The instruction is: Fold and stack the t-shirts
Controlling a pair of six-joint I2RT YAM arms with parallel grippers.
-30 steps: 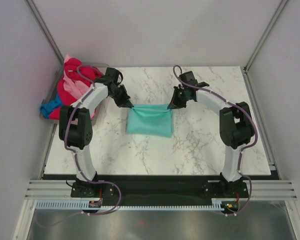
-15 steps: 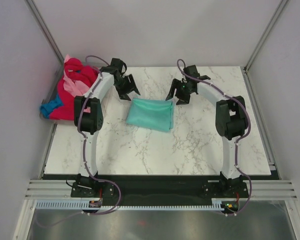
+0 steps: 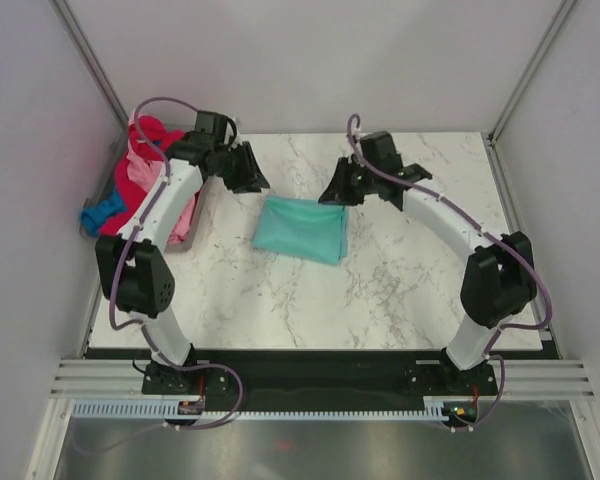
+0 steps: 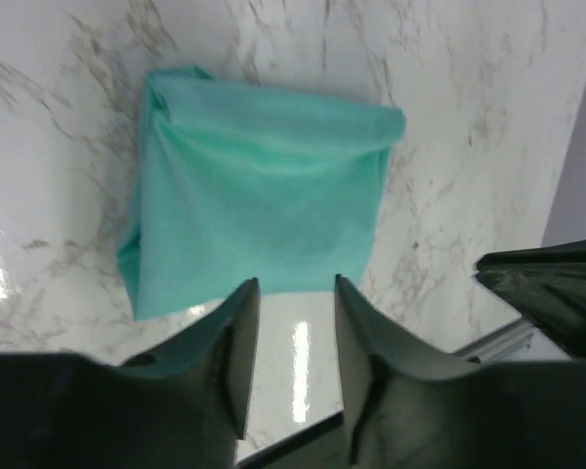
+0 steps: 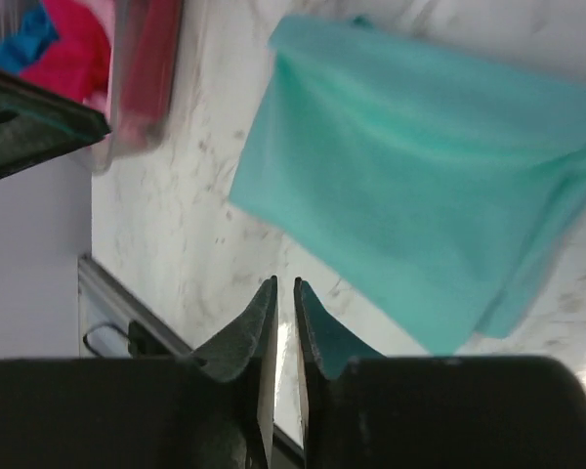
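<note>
A teal t-shirt (image 3: 302, 228) lies folded in a flat rectangle on the marble table, also seen in the left wrist view (image 4: 259, 186) and the right wrist view (image 5: 430, 195). My left gripper (image 3: 257, 183) hovers off its far left corner, open and empty (image 4: 295, 285). My right gripper (image 3: 331, 194) hovers off its far right corner, its jaws nearly together with nothing between them (image 5: 284, 283). Red (image 3: 137, 180), pink (image 3: 138, 133) and blue (image 3: 102, 212) t-shirts are heaped at the left.
A grey translucent tub (image 3: 187, 228) holds the heap at the table's left edge; its wall shows in the right wrist view (image 5: 142, 93). Grey walls close in the table on three sides. The black rail runs along the near edge.
Both grippers let go of the teal shirt's far corners and drew back from it. The shirt now lies loose on the table. The left arm swung outward to the left.
</note>
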